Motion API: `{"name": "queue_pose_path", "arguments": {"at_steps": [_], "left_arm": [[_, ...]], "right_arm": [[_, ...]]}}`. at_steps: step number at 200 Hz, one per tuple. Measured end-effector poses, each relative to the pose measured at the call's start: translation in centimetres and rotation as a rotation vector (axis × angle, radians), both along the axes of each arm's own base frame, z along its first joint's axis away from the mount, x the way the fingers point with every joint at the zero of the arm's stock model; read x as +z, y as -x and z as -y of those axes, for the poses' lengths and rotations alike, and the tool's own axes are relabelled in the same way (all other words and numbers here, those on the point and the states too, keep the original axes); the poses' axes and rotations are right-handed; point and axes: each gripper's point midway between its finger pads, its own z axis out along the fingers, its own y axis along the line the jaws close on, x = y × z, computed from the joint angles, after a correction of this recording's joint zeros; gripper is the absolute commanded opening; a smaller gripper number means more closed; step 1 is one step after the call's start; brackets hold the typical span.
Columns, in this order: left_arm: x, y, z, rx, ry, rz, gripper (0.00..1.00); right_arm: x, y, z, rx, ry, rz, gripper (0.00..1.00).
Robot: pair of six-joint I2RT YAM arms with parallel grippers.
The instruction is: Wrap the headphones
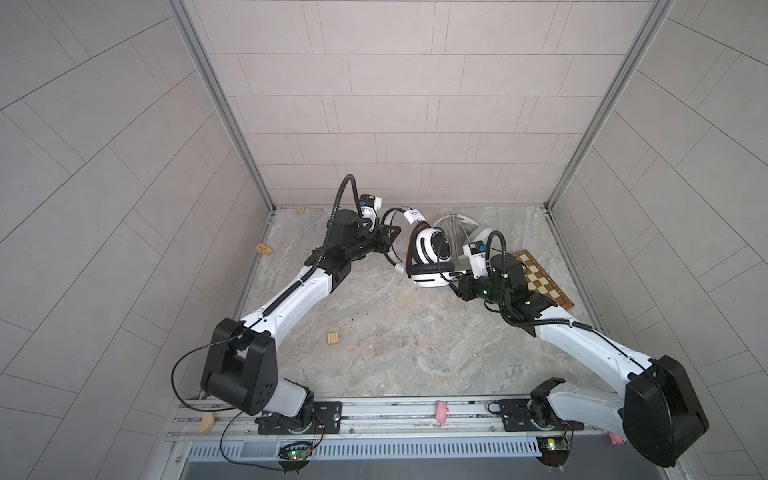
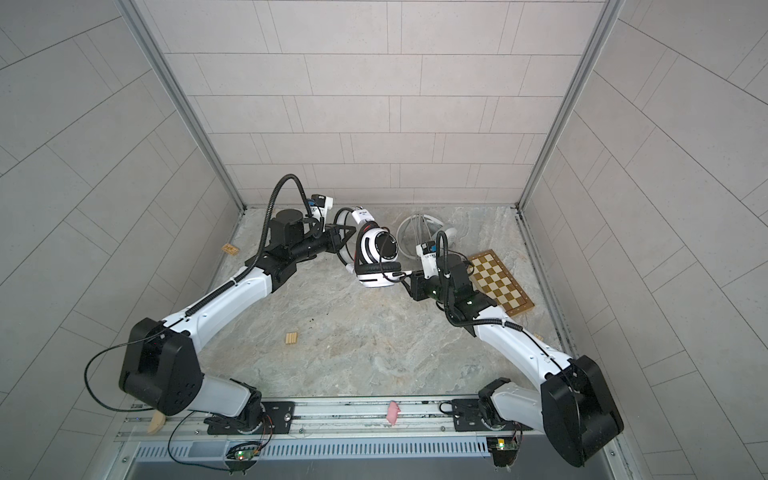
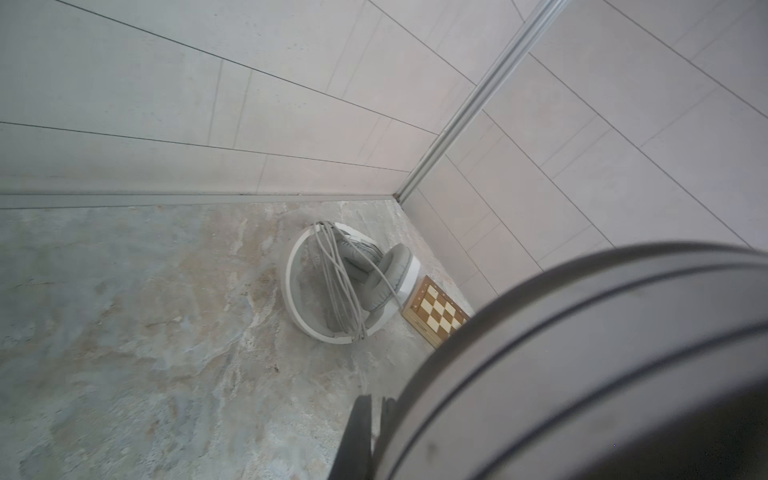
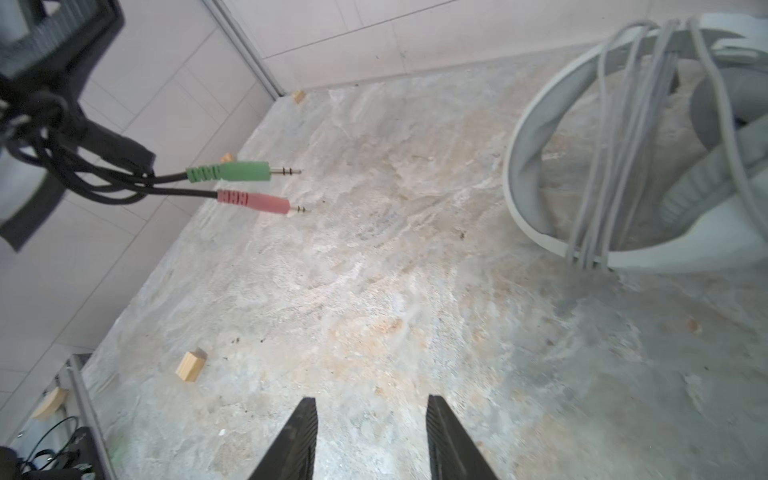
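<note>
Robot lab cell: panelled walls (image 1: 374, 104), rail-mounted arms (image 1: 291, 295).

Left arm (image 1: 291, 291) reaches far toward the middle. The left gripper (image 1: 395, 232) is clamped on the band of the headset (image 1: 430, 249), holding it aloft. Right arm (image 1: 582, 340) reaches far, wrist low. The right gripper (image 4: 372, 402) points left, jaws parted and empty.

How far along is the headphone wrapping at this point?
Done: the pale-grey angular headset lies with its whitish cable wound across its band. In hand: the left gripper is shut on the white headset with black-striped round cups. Still to do: its green plug and pink plug dangle free, and the right gripper is open, empty.
</note>
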Motion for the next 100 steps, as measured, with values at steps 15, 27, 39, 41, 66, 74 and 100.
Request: {"name": "queue_pose_path", "arguments": {"at_steps": [15, 27, 39, 41, 66, 74, 100], "left_arm": [[-1.1, -0.6, -1.2, 0.078, -0.045, -0.022, 0.00], [-2.1, -1.1, -2.4, 0.150, -0.085, -0.047, 0.00], [-3.1, -1.5, -3.6, 0.215, -0.128, -0.074, 0.00], [-3.2, -1.5, -3.8, 0.225, -0.134, -0.078, 0.00], [-5.3, -1.9, -6.2, 0.342, -0.227, -0.128, 0.00], [-5.9, -2.1, -6.9, 0.378, -0.257, -0.146, 0.00], [-8.3, -3.1, -8.6, 0.474, -0.353, -0.202, 0.00]], "right_arm": [[-1.5, 0.3, 0.8, -0.025, 0.040, -0.023, 0.44], [-2.9, 0.6, 1.4, -0.040, 0.072, -0.042, 0.44], [-4.5, 1.1, 2.0, -0.054, 0.103, -0.067, 0.44], [-4.8, 1.3, 2.1, -0.055, 0.108, -0.072, 0.44], [-8.0, 2.6, 3.5, -0.080, 0.174, -0.121, 0.44], [-8.7, 2.8, 3.9, -0.089, 0.192, -0.130, 0.43], [-10.4, 3.4, 5.1, -0.119, 0.247, -0.137, 0.43]]}}
